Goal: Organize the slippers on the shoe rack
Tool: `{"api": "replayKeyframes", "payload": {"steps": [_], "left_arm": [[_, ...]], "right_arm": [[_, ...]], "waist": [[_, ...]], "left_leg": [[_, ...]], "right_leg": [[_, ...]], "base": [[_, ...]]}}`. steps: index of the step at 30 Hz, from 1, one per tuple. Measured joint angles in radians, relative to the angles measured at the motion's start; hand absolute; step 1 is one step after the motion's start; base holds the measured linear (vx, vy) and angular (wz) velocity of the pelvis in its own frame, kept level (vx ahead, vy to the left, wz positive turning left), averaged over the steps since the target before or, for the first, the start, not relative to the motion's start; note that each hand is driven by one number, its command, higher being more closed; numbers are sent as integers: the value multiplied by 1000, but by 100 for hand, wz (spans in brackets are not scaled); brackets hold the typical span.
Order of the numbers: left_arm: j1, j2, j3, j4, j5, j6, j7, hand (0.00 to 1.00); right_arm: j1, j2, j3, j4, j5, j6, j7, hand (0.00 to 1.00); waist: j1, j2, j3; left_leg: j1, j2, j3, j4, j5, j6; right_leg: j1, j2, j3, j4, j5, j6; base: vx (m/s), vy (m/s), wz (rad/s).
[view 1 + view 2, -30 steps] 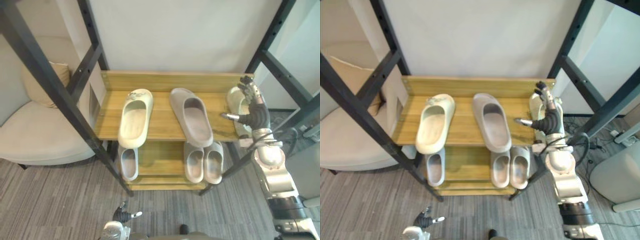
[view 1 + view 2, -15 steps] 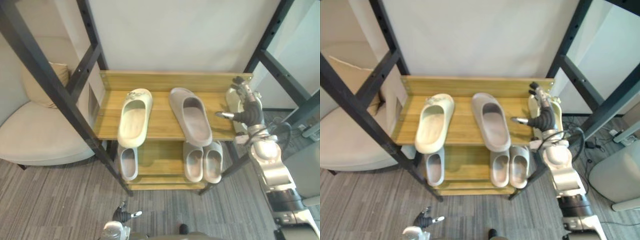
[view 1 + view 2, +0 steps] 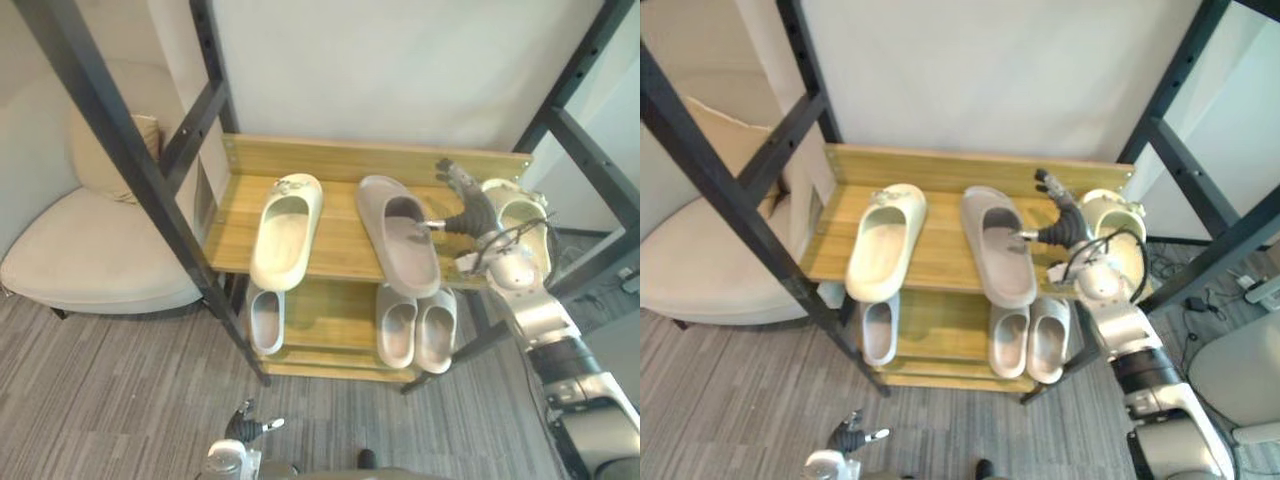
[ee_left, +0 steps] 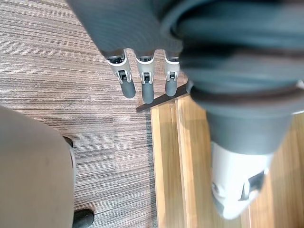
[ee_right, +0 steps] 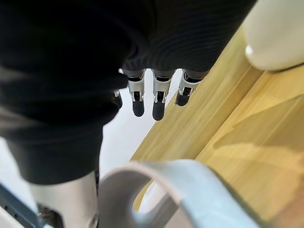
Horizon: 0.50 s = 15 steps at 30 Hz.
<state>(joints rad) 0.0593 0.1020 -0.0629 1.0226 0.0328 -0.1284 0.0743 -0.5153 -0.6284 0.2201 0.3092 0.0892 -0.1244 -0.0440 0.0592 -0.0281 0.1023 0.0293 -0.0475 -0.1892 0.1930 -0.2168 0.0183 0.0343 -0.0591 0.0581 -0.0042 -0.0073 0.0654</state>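
On the rack's wooden top shelf [image 3: 235,215] lie a cream slipper [image 3: 283,235] at the left, a grey slipper [image 3: 402,255] in the middle and a second cream slipper [image 3: 522,225] at the right end. My right hand [image 3: 466,210] hovers between the grey slipper and the right cream one, open with fingers spread and its thumb at the grey slipper's strap. Its wrist view shows straight fingers [image 5: 158,102] above the grey strap [image 5: 166,187]. My left hand [image 3: 243,428] hangs low over the floor, fingers [image 4: 146,88] straight, holding nothing.
On the lower shelf one small grey slipper [image 3: 265,320] lies at the left and a pair [image 3: 415,327] at the right. Black frame posts [image 3: 130,170] cross both sides of the rack. A beige armchair [image 3: 90,255] stands to the left, on grey carpet [image 3: 120,400].
The camera has shifted. My right hand has moved left, off the right-end cream slipper and over to the grey slipper's strap. The left hand has stayed low.
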Motion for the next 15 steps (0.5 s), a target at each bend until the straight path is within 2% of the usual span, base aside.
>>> {"api": "replayKeyframes", "payload": {"steps": [6,14,15], "left_arm": [[0,2,7,-13,-19,-2,-1,0],[0,2,7,-15,-36,-17,0,0],[-2,2,7,-19,-36,-17,0,0]], "right_arm": [[-69,-3,49,91,1,10,6,0],[-169,-4,124,215,-2,20,27,0],[-194,-6,139,233,-2,20,28,100]], "waist": [[6,-7,14],[12,-2,30],[16,-1,37]], "left_leg": [[-19,0,-12,2,5,-6],[-27,-1,-20,5,6,-7],[-28,-1,-21,6,6,-7]], "right_leg": [[-14,0,-10,0,0,0],[-17,-1,-20,0,0,-1],[-17,-1,-21,0,0,-1]], "base": [[-18,-17,5],[-1,-3,2],[0,0,0]]}}
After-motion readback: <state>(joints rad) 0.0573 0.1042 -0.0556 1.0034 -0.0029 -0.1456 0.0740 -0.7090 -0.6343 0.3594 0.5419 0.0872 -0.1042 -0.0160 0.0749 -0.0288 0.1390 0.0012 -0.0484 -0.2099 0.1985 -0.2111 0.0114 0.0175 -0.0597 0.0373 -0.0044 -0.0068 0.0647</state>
